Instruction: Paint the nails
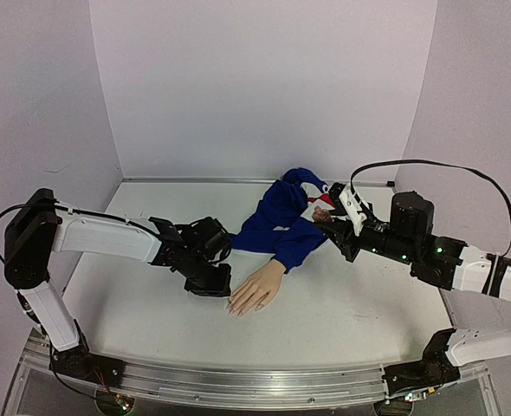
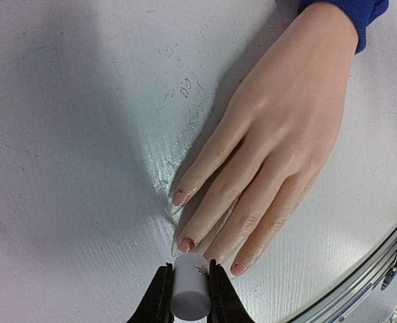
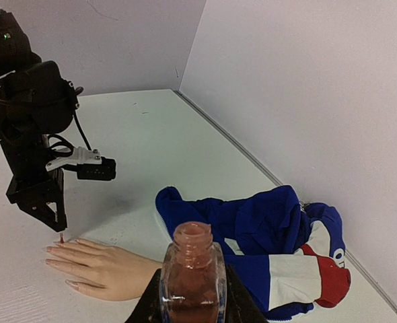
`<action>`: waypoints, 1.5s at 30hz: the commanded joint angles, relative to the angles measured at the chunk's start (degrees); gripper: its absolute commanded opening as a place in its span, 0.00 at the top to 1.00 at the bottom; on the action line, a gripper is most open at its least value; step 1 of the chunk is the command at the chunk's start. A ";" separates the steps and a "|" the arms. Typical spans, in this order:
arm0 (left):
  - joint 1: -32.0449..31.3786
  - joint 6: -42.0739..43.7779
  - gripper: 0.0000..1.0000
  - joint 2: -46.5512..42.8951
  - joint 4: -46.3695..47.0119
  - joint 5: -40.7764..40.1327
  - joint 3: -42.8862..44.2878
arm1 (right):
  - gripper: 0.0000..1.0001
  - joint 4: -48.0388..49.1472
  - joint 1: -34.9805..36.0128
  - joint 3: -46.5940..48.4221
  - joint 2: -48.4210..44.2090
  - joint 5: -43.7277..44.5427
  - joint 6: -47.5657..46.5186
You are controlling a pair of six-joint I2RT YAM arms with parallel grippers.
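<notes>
The beige mannequin hand [image 1: 257, 288] lies palm down on the table, and its blue sleeve [image 1: 294, 247] runs back to the right. The nails [image 2: 186, 244] show in the left wrist view, pinkish, with one [image 2: 180, 197] farther up and one [image 2: 238, 269] to the right. My left gripper [image 2: 190, 272] is shut on the white cap [image 2: 190, 294], which is just above the fingertips. A small red brush tip [image 3: 61, 238] points down beside the fingers [image 3: 64, 259]. My right gripper [image 3: 192, 299] is shut on the open pinkish polish bottle [image 3: 192, 272], held upright behind the sleeve.
A blue jacket [image 3: 272, 229] with a white and red patch [image 3: 306, 276] is bunched at the back right, near the wall. The metal front rail [image 1: 255, 381] of the table runs close to the fingertips.
</notes>
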 commanded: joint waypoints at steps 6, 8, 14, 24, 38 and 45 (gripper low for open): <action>-0.09 0.29 1.00 1.38 -0.43 0.87 3.35 | 1.00 4.11 -0.24 0.41 -0.93 -0.57 0.55; -0.09 0.53 1.00 1.54 -0.44 0.92 3.67 | 1.00 4.09 -0.20 0.40 -0.97 -0.58 0.59; -0.13 0.56 1.00 1.74 -0.69 0.85 3.83 | 1.00 4.10 -0.24 0.49 -0.97 -0.49 0.59; -0.09 0.01 1.00 1.36 -1.11 0.52 3.19 | 1.00 4.11 -0.24 0.49 -0.91 -0.59 0.50; -0.08 -1.10 1.00 -0.10 -1.31 -0.40 1.47 | 1.00 4.08 -0.31 0.49 -0.97 -0.81 0.68; -0.09 -1.58 1.00 -0.63 -1.41 -0.47 0.69 | 1.00 4.13 -0.27 0.58 -0.84 -0.92 0.68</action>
